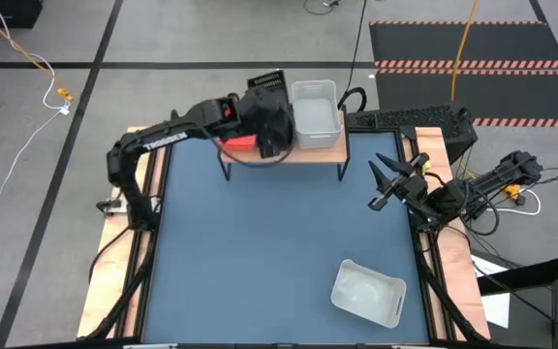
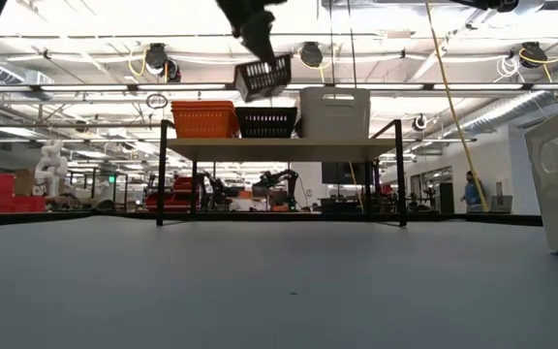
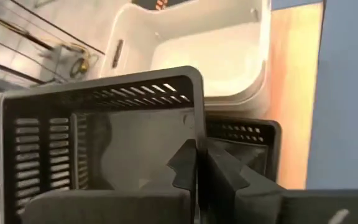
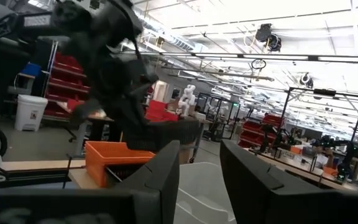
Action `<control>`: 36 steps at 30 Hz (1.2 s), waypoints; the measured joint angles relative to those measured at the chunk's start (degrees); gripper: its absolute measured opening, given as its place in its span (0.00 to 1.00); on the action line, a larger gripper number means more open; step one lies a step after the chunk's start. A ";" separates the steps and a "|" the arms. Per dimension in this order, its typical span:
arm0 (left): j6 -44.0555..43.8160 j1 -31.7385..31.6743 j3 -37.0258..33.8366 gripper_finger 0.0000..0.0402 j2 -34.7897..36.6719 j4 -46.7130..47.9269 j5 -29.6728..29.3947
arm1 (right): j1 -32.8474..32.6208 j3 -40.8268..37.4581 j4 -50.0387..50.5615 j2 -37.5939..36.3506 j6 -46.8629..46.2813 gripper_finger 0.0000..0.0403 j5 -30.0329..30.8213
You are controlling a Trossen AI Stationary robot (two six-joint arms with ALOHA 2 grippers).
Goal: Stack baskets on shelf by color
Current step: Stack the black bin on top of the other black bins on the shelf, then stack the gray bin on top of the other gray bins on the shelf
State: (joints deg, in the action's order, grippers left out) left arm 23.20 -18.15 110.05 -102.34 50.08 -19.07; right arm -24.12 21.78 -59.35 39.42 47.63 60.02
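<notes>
Shelf baskets beneath lifted black basket

Matt slotted plastic black basket, opaque plastic white basket, light-wood shelf w/ metal legs.

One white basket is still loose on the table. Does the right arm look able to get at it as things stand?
Probably yes. The white basket lies alone on the table's right side, nothing around it. The right gripper hangs open and empty on that side.
</notes>
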 joint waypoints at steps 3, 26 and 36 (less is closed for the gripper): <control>-0.01 -1.83 -0.04 0.07 -1.41 1.08 4.09 | 0.00 0.00 0.00 0.00 0.12 0.27 0.00; 0.00 -2.01 0.01 0.25 -4.44 8.82 12.61 | 0.00 0.00 0.01 0.00 -0.41 0.27 0.00; 3.60 6.30 0.03 0.30 -4.59 3.86 17.90 | 0.00 0.00 -0.20 0.02 1.89 0.27 -0.01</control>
State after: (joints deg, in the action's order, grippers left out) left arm 26.79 -11.85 110.08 -106.94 53.93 -1.17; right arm -24.12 21.78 -59.55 39.44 49.52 60.01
